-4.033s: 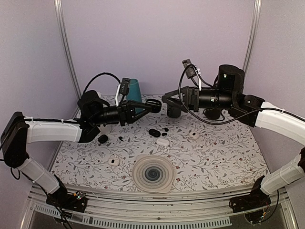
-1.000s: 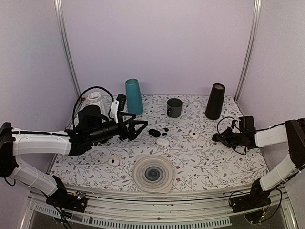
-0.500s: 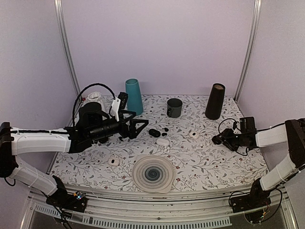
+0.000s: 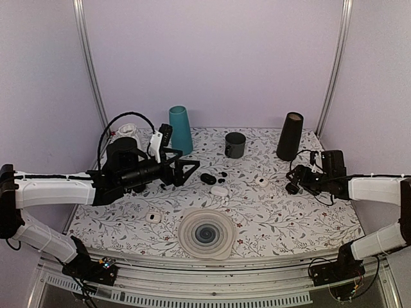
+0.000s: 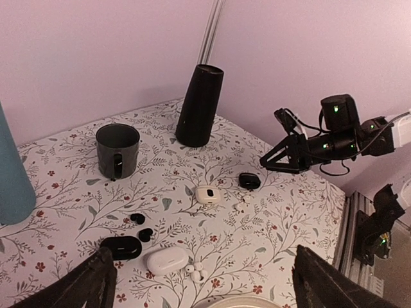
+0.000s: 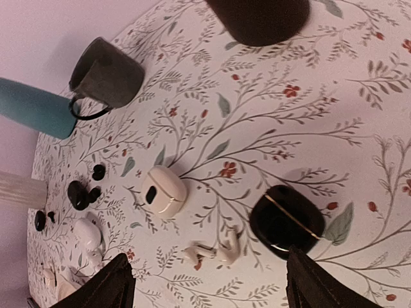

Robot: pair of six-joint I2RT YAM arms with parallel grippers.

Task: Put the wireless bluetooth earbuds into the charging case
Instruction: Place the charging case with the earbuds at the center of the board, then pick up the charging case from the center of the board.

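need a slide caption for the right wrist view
Open right claw facing a black case, two white earbuds and a white case on floral table, grey mug beyond.

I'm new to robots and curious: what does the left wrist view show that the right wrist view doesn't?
Only left wrist: the right gripper and the tall black cup from top to bottom. Only right wrist: the thin gold line across the black case. Both: the grey mug, the small white case, that black case.
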